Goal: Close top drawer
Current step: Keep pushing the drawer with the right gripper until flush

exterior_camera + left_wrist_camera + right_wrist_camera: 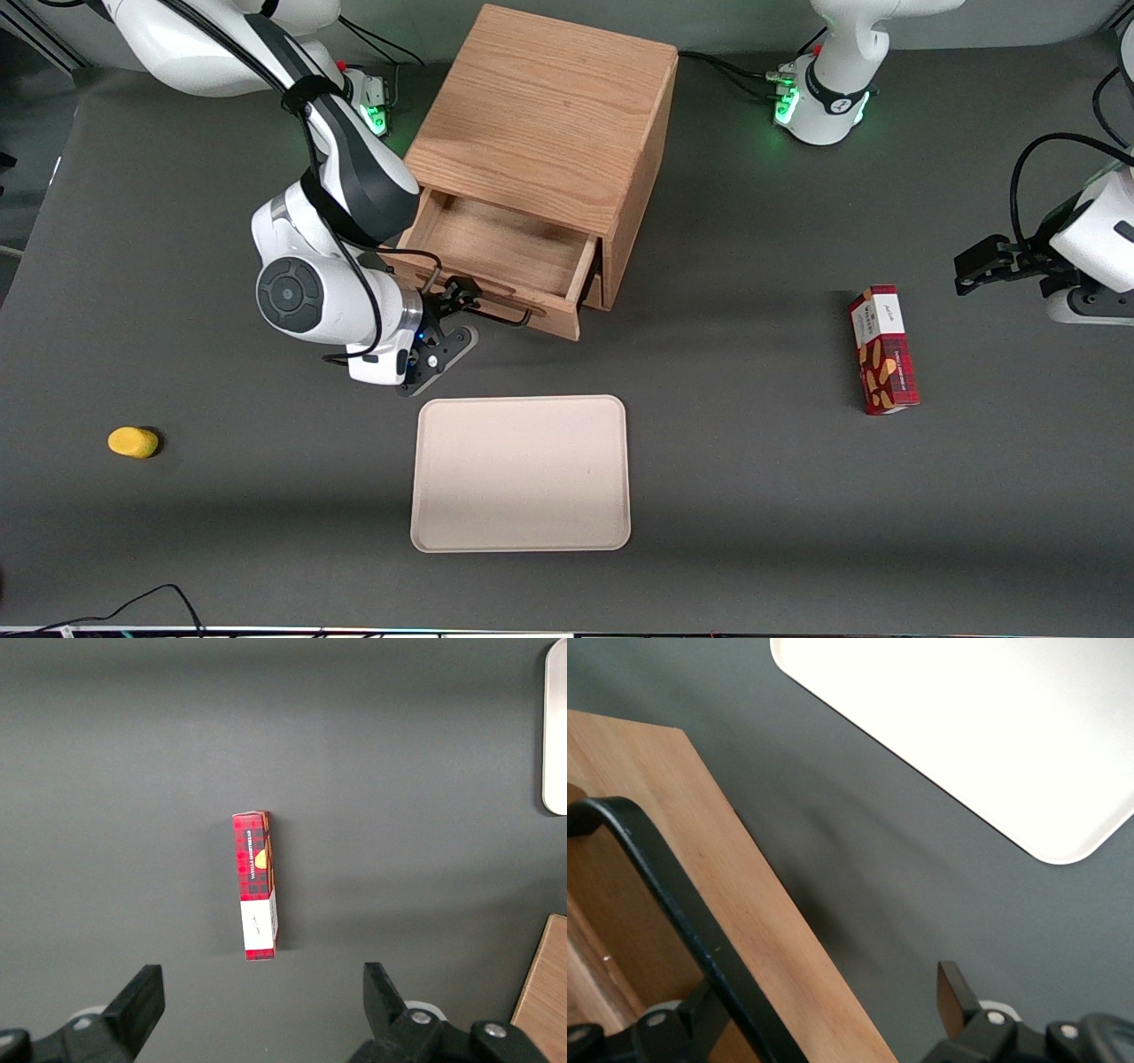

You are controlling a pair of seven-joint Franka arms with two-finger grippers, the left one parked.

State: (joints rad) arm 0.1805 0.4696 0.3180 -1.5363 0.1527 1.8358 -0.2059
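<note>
Front view: top drawer (509,252) pulled out of cabinet (549,115); tool (454,312) spread, straddling handle (496,315). Risk: off-centre push on handle skews drawer, jams, or fingers slip off.

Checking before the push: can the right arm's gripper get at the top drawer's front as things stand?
Probably yes. The gripper is already at the open top drawer, its fingers apart around the black handle. Nothing lies between them; the tray sits nearer the camera.
</note>
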